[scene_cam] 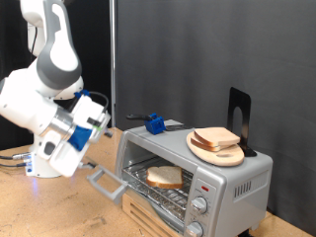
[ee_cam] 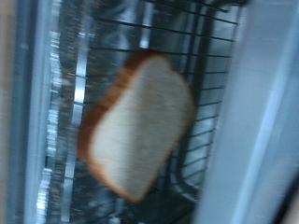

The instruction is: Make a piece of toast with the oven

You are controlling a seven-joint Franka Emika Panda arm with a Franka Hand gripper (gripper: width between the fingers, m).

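Exterior view: gripper (scene_cam: 91, 148), finger state not discernible, hovering just left of the oven (scene_cam: 197, 178), whose door is hanging open; the piece of toast (scene_cam: 164, 177) is lying on its wire rack for heating, with spare slices (scene_cam: 217, 139) sitting on a round board (scene_cam: 211, 153) on top.

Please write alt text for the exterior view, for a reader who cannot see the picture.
A slice of bread, the piece of toast, lies on the wire rack inside the open silver oven. The white robot arm's gripper hangs at the exterior view's left, beside the lowered oven door. On top of the oven a round wooden board carries more bread slices.
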